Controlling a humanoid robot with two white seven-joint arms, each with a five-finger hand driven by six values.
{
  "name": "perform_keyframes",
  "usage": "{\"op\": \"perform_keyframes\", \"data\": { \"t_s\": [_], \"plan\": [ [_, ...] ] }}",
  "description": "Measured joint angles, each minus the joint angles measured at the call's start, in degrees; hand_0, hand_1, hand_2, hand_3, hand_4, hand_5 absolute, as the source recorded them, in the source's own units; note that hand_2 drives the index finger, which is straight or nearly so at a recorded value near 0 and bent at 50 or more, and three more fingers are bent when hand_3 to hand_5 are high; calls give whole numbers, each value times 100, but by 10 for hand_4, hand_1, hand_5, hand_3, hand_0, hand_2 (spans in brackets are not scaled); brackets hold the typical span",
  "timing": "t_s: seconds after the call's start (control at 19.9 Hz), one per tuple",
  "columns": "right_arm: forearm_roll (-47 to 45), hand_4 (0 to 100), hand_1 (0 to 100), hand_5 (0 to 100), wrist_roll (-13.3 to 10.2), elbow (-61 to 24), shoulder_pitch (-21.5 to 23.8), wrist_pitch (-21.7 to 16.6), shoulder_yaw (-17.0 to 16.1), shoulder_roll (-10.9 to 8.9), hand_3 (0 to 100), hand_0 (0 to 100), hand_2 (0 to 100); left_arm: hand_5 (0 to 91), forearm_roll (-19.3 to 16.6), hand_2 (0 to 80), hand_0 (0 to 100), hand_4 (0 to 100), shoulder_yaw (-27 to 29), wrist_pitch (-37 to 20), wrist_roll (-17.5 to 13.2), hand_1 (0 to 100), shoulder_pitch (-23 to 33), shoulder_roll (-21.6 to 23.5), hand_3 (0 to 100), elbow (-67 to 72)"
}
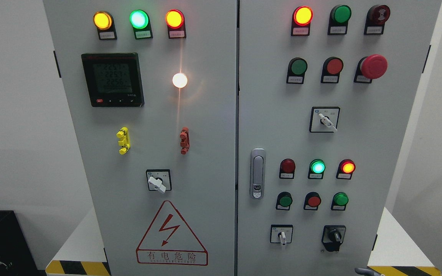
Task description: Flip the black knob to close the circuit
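The black knob is a rotary switch on a black plate at the lower right of the grey cabinet's right door. Its handle points up and a little to the left. At the picture's bottom edge, below and right of the knob, a small grey piece of my right hand just shows, apart from the knob. My left hand does not show in the head view.
A white-handled selector sits left of the knob, two more higher up. Lit lamps, push buttons, a red mushroom stop, a door latch and a meter fill the panel.
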Motion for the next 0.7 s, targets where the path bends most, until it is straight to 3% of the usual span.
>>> {"op": "perform_keyframes", "data": {
  "t_s": [0.05, 0.2, 0.7],
  "plan": [
    [-171, 88, 34, 0, 159, -39, 69, -93, 23, -2, 154, 0, 34, 0, 0, 0, 120, 0, 0, 0, 0, 556, 0, 0, 0, 0],
    [-524, 50, 14, 0, 469, -132, 217, -304, 81, -8, 112, 0, 2, 0, 0, 0, 120, 0, 0, 0, 0, 556, 0, 0, 0, 0],
    [-1030, 45, 11, 0, 606, -308, 392, -385, 200, -17, 100, 0, 0, 0, 0, 0, 120, 0, 0, 0, 0, 556, 0, 0, 0, 0]
  ]
}}
